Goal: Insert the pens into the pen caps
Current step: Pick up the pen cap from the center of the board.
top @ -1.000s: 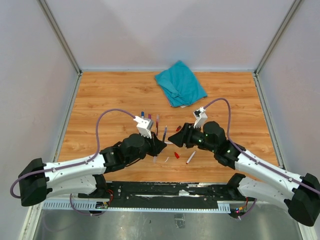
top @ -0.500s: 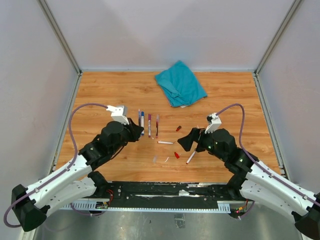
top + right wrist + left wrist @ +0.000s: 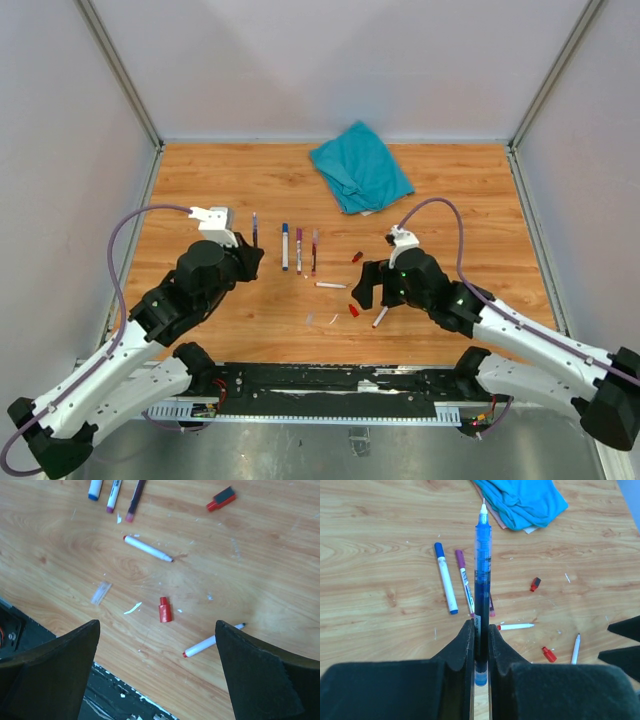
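My left gripper (image 3: pixel 249 258) is shut on a blue-barrelled pen (image 3: pixel 482 565) with a white tip, held above the table and pointing away (image 3: pixel 254 228); the jaws (image 3: pixel 480 628) clamp its lower end. My right gripper (image 3: pixel 366 286) is wide open and empty (image 3: pixel 156 625) above a small red cap (image 3: pixel 165 610) and a white pen with a red end (image 3: pixel 212 641). Another white pen (image 3: pixel 148 548) lies further off. A red-and-dark cap (image 3: pixel 221 498) lies beyond it. Three capped pens, blue (image 3: pixel 285 246), purple (image 3: pixel 298 250) and dark red (image 3: pixel 314 250), lie side by side mid-table.
A crumpled teal cloth (image 3: pixel 360 167) lies at the back of the wooden table. A clear plastic scrap (image 3: pixel 101 592) and white flecks lie near the front edge. White walls enclose the table on three sides. The black base rail (image 3: pixel 330 385) runs along the near edge.
My left arm has pulled back to the left from the centre, carrying the blue pen. My right gripper has drawn back from the centre and now hovers over the red cap.
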Robot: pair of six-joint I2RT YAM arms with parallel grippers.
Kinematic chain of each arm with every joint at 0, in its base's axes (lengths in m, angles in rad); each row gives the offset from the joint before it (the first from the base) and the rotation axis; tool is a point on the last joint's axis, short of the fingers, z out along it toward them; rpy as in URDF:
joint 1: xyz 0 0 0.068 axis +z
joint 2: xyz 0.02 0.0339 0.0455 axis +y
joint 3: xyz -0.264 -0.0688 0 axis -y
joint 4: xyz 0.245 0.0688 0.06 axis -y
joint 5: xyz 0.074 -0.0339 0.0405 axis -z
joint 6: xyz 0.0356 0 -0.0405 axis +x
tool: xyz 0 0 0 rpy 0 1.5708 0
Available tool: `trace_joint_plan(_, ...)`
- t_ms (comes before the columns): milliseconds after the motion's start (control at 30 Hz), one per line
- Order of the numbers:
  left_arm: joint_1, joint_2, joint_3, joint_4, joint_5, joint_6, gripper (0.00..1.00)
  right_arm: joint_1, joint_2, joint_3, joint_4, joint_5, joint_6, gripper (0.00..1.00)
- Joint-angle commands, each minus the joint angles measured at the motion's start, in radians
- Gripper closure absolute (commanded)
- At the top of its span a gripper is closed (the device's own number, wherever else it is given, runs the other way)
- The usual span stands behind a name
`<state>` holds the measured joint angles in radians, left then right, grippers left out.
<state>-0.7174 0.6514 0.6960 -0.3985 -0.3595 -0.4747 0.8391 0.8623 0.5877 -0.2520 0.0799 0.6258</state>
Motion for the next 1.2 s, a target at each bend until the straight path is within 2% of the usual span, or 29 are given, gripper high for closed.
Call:
trace_joint_plan(0, 0.006, -0.035, 0.091, -0.085, -0.036, 0.065, 1.0, 0.091, 0.109, 0.077, -0.026, 0.005, -0.055, 0.04)
trace_joint_plan(133, 0.006, -0.067, 0.137, -0.145, -0.065, 0.097, 1.0, 0.121, 0.207, 0.146, -0.025, -0.022, -0.105, 0.06)
trace_joint_plan(267, 0.006, -0.109, 0.142, -0.175, -0.122, 0.103, 0.99, 0.148, 0.282, 0.21, -0.034, 0.015, -0.048, 0.11)
trace_joint_plan(433, 0.006, -0.142, 0.128, -0.179, -0.149, 0.097, 0.99, 0.255, 0.386, 0.263, -0.021, 0.161, 0.063, 0.09)
trace_joint_plan(600, 0.006, -0.144, 0.116, -0.178, -0.159, 0.095, 0.99, 0.3, 0.505, 0.349, -0.084, 0.214, 0.174, 0.07)
trace_joint_plan(700, 0.006, -0.147, 0.116, -0.184, -0.17, 0.092, 1.0, 0.316, 0.554, 0.391, -0.105, 0.226, 0.174, 0.04)
trace_joint_plan(867, 0.006, -0.171, 0.111, -0.186, -0.188, 0.084, 0.99, 0.315, 0.6, 0.451, -0.104, 0.158, -0.025, 0.04)
trace_joint_plan(1000, 0.006, -0.183, 0.109, -0.189, -0.202, 0.081, 1.0, 0.316, 0.573, 0.424, -0.05, 0.089, -0.288, 0.02)
trace_joint_plan(1167, 0.006, -0.186, 0.108, -0.19, -0.202, 0.079, 1.0, 0.313, 0.501, 0.372, 0.003, 0.127, -0.555, 0.04)
